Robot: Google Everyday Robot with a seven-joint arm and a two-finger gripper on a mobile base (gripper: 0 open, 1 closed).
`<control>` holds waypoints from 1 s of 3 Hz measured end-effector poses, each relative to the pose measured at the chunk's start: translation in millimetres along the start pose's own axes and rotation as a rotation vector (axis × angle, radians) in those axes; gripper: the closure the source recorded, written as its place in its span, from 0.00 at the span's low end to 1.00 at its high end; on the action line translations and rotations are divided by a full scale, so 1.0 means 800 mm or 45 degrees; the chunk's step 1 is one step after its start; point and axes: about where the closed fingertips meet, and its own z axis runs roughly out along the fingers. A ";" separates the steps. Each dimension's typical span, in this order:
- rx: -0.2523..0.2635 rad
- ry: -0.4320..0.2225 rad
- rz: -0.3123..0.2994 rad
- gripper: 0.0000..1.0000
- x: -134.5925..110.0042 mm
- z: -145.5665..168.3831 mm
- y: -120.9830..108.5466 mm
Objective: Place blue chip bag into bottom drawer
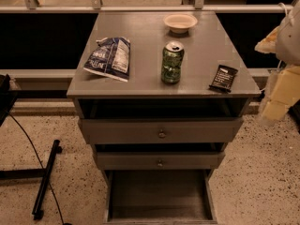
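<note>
- One camera only here, set high in front of the table (140,81), looking down and forward across its front edge.
- Middle range: the whole top shows to the far edge, with the bottom drawer (159,191) at the frame's foot.
- The claw (281,95) hangs near the lens, beyond the table's front right corner.

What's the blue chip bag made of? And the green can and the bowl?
The blue chip bag looks like crinkly foil or plastic: creased, shiny. The green can seems metal, with a pull-tab top. The bowl looks matte, maybe paper or ceramic. The gripper hangs at the right edge.
</note>
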 end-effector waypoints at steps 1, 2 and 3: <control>0.000 0.000 0.000 0.00 0.000 0.000 0.000; -0.007 0.070 -0.115 0.00 -0.040 0.038 -0.016; 0.066 0.150 -0.300 0.00 -0.107 0.098 -0.055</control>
